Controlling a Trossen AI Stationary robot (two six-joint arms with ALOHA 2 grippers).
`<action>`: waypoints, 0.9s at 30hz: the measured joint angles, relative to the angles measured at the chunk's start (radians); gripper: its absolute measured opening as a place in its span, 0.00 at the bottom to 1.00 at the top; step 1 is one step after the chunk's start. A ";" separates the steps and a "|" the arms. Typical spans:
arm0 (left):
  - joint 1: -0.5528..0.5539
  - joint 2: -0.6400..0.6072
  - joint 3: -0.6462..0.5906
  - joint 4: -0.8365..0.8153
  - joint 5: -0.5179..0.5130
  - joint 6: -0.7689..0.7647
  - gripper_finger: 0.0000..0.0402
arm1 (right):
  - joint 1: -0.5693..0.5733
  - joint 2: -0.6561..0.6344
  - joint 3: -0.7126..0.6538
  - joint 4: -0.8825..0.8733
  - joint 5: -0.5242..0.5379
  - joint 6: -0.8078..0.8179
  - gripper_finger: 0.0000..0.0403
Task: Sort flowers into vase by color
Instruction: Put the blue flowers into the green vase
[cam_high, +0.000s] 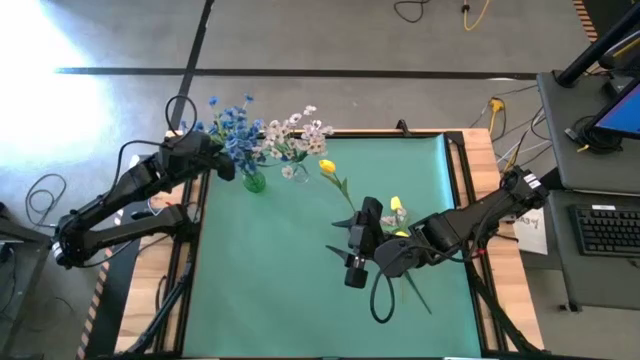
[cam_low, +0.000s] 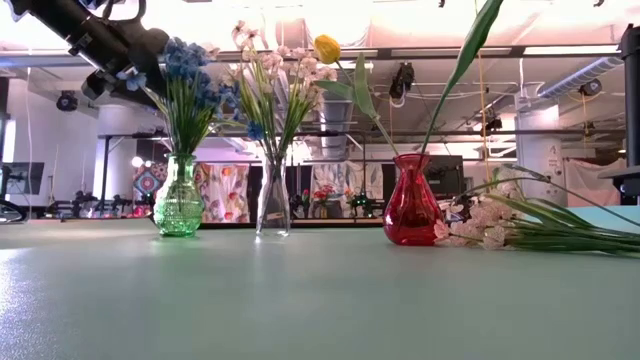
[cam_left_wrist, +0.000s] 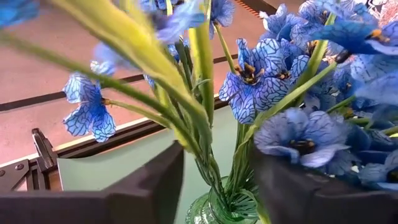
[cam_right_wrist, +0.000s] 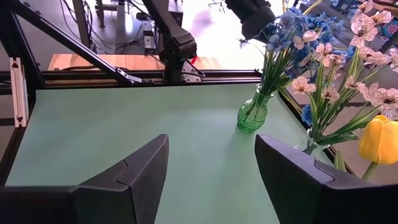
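Observation:
Blue flowers (cam_high: 235, 130) stand with their stems in a green vase (cam_low: 179, 200) at the table's far left. My left gripper (cam_left_wrist: 217, 186) is up among them, a finger on each side of the stem bundle above the vase's neck. Beside it a clear vase (cam_low: 272, 200) holds pale pink-white sprays (cam_high: 300, 130). A red vase (cam_low: 412, 205) holds a yellow bud (cam_low: 327, 48) on a slanting stalk; in the high view my right arm hides this vase. My right gripper (cam_right_wrist: 211, 180) hangs open above the mat's middle, with nothing between its fingers. My left gripper has the blue flowers' green stems (cam_left_wrist: 208, 155) between its two fingers, coming slanting down from the table's left side, across the stems. I cannot tell whether the fingers touch them. The stems stand upright in the green vase (cam_left_wrist: 221, 211).
More pink-white sprays (cam_low: 500, 225) lie flat on the mat at the right, beside the red vase. Another yellow bud (cam_high: 398, 208) shows by my right arm. The near half of the green mat (cam_high: 270, 290) is bare. Black frame rails (cam_right_wrist: 18, 93) edge the table.

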 joint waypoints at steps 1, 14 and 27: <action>0.000 0.000 0.000 0.000 0.000 0.000 0.39 | 0.000 0.000 0.000 0.000 0.000 0.000 0.58; 0.000 -0.002 0.000 -0.019 0.063 0.007 0.09 | 0.000 0.000 0.000 0.000 0.000 -0.002 0.58; -0.002 0.030 0.000 -0.060 0.089 0.046 0.09 | 0.000 0.000 0.000 0.000 0.002 -0.002 0.58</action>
